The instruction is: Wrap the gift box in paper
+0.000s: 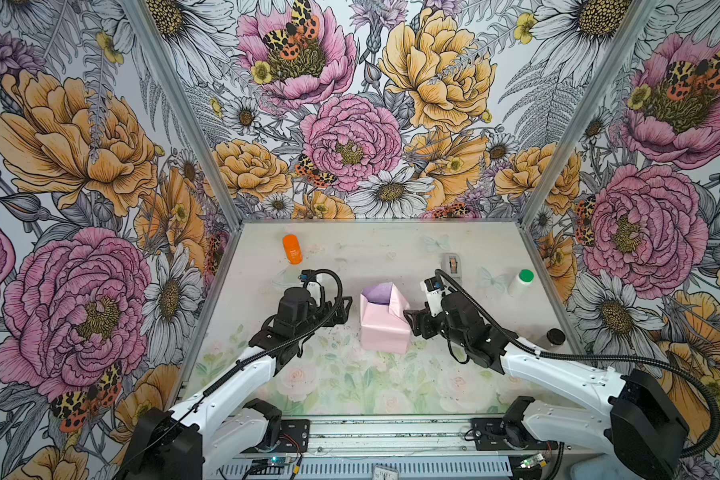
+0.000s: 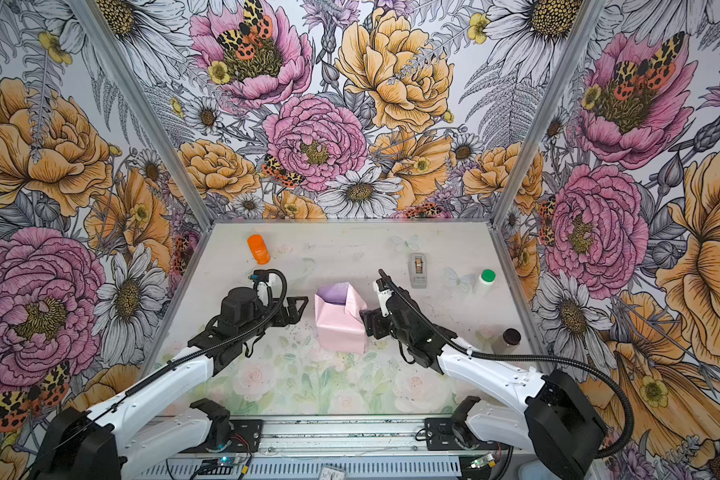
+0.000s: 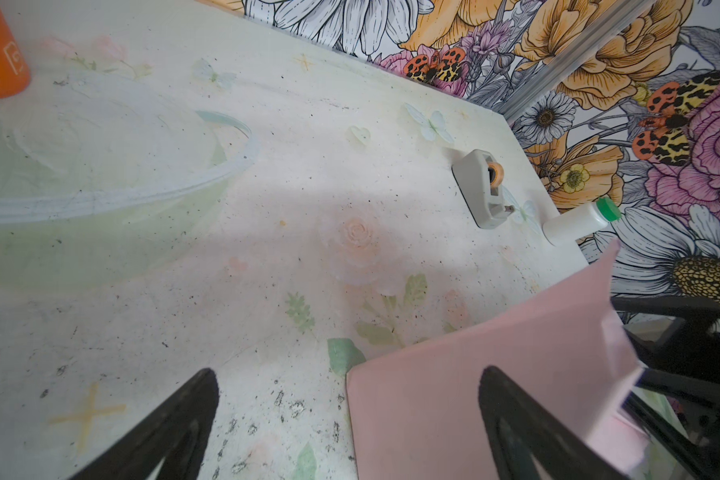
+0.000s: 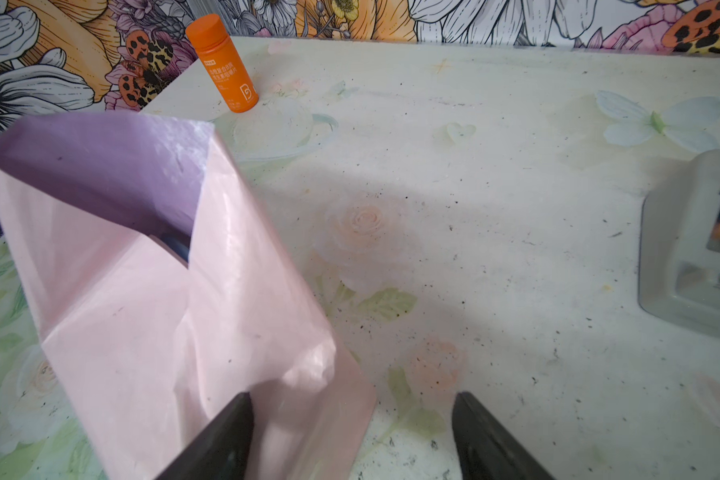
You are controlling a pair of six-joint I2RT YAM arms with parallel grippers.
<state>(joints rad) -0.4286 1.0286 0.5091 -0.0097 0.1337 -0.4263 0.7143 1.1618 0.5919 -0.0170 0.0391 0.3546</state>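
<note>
Two spread pincers (image 1: 347, 308) (image 1: 410, 322) beside paper (image 1: 385, 330)

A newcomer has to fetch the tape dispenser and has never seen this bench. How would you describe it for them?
Look at the pale floral table, toward its far right part. The tape dispenser lies there, left of a white bottle with a green cap. It is the only grey, blocky thing, with an orange-cored roll inside.

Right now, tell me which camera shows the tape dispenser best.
The left wrist view: the tape dispenser is whole and sharp, its roll showing. The right wrist view cuts it off at the edge, blurred. Both top views show it small, and only the top right one shows it whole.
</note>
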